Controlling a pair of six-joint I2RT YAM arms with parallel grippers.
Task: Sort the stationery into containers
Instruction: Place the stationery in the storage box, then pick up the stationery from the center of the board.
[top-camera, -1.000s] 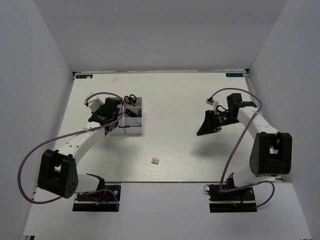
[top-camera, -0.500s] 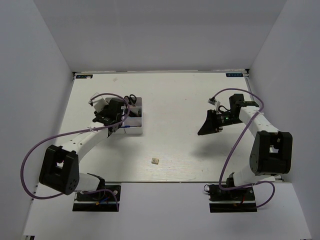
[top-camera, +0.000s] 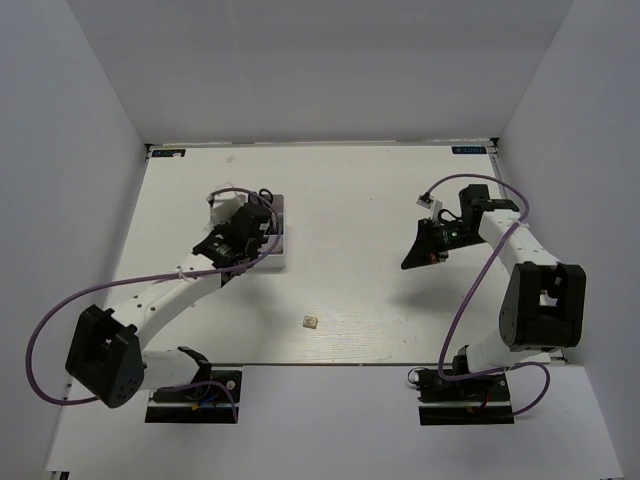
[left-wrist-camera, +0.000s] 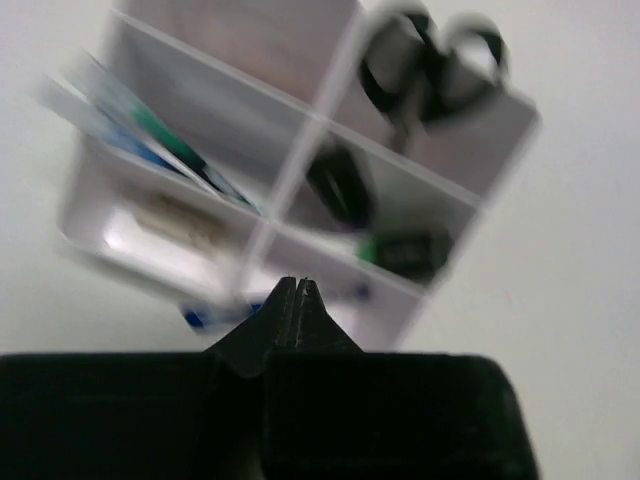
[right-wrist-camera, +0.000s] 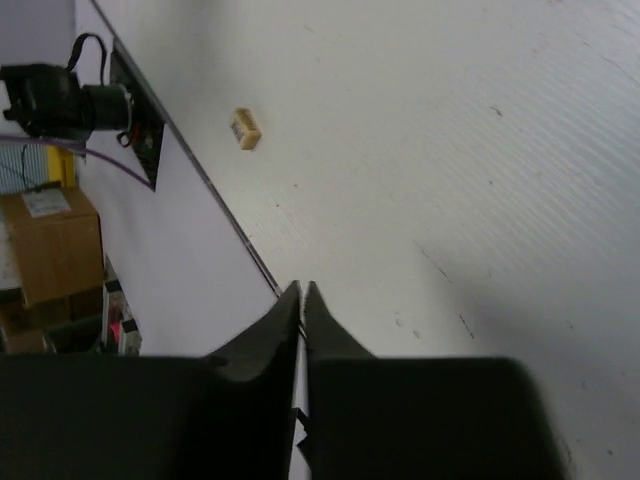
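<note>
Left claw (left-wrist-camera: 297, 285) pinched shut, empty, above the tray (left-wrist-camera: 290, 185), left of centre in the overhead view. Right claw (right-wrist-camera: 302, 290) shut, empty too. Lone eraser (top-camera: 311, 321) lies lower centre on the bench (top-camera: 350, 200). Probably fetch it next: open wide, drop straight down.

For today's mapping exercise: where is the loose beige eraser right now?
In the top view the eraser lies alone on the table near its front edge, about midway across, apart from the tray.

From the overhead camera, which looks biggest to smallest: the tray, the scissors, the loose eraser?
1. Tray, though partly hidden.
2. Scissors, only the handles showing.
3. Eraser, clearly smallest.
</note>
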